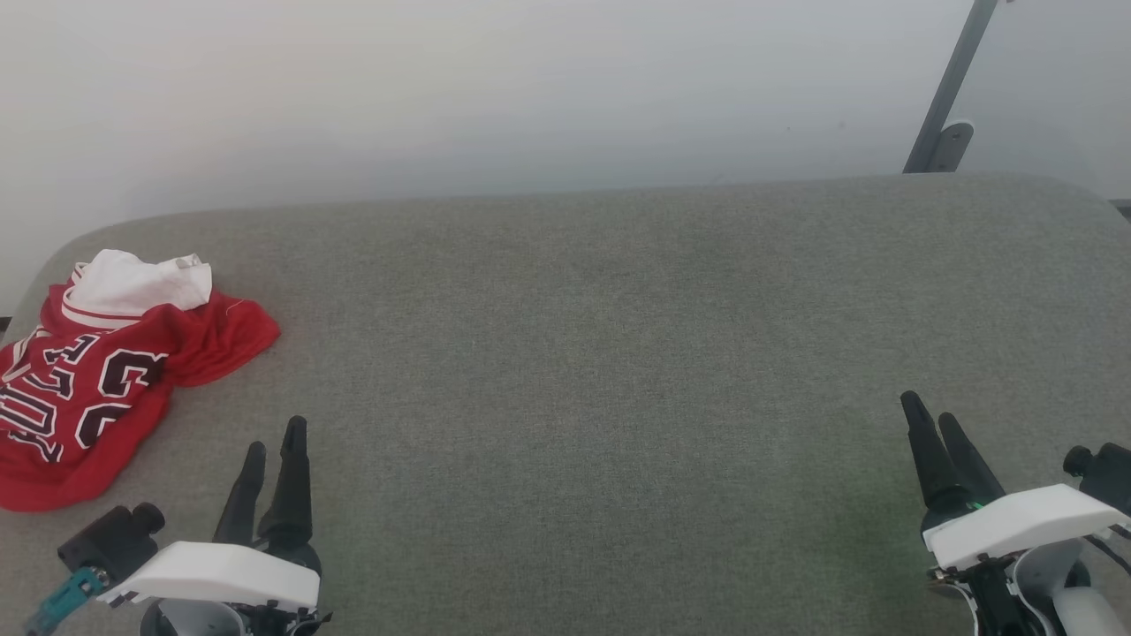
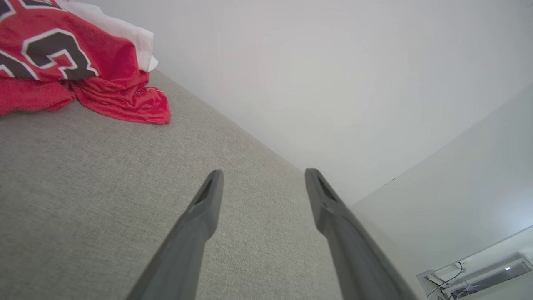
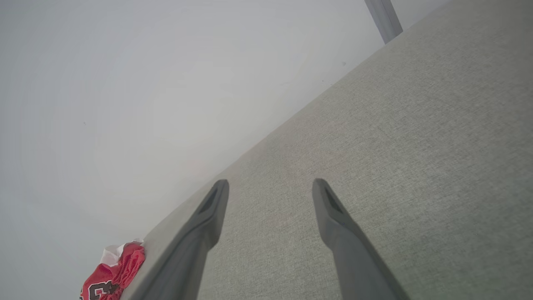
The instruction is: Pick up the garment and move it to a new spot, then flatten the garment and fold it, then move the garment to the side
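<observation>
Garment (image 1: 97, 380) at the far left of the padded grey surface (image 1: 583, 353) — one red jersey, crumpled in a heap near the rounded left corner. Black white-outlined lettering up, white fabric bunched at its far end toward the wall (image 1: 442, 88). Touches neither gripper.

Just right of it and nearer the robot, left gripper (image 1: 276, 435): two dark fingers spread wide, holding nothing, tips pointing across the surface toward the wall. Near the jersey's lower hem but apart from it, with a strip of grey weave between. From the left wrist, red heap at upper left beyond the finger on that side, and a few cables (image 2: 452, 277) on a ledge in the lower right corner, past the surface's edge.

Across the middle, one broad stretch of grey fabric, backed by the one pale wall.

At upper right, one dark slanted post (image 1: 950, 84) with a rounded bracket (image 1: 950, 146) at its foot, behind the surface's back edge.

At lower right, right gripper (image 1: 928, 407) — two fingers likewise parted to the full, empty, well apart from the garment. From its wrist, jersey small and far, at the lower left beside the finger on that side.
</observation>
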Robot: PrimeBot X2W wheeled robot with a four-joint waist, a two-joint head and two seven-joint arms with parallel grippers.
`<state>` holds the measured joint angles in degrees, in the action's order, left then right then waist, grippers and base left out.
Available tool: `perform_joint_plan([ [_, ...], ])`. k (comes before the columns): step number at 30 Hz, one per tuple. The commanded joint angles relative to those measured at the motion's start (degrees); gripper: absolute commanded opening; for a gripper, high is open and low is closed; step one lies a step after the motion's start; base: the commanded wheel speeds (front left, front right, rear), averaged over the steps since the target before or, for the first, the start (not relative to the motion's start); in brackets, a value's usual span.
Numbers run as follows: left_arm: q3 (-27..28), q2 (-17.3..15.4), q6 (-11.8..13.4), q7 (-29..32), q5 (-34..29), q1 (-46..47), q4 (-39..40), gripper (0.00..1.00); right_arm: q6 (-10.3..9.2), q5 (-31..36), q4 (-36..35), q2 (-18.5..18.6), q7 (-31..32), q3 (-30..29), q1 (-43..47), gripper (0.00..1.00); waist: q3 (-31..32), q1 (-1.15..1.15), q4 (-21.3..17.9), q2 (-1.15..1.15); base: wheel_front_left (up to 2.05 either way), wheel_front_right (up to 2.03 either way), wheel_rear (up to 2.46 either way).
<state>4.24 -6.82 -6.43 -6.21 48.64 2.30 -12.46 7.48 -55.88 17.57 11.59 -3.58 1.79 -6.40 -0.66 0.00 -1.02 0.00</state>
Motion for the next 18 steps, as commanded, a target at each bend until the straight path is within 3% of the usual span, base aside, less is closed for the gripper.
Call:
perform_joint_plan([
  [1, 0.27, -0.25, -0.44, -0.59, -1.9, -0.02, 0.51, 1.0, 0.01, 1.45, -0.64, 0.57, -0.67, 0.03, -1.24, 1.0, -0.01, 0.0, 0.0, 0.0, 0.0, 0.0, 0.0],
  [18, 0.58, -0.32, -0.99, -3.33, -12.17, -0.47, 0.59, 1.0, 0.01, 10.04, -1.52, 1.58, -2.12, 0.68, -0.93, 1.0, -0.26, 0.0, 0.0, 0.0, 0.0, 0.0, 0.0],
])
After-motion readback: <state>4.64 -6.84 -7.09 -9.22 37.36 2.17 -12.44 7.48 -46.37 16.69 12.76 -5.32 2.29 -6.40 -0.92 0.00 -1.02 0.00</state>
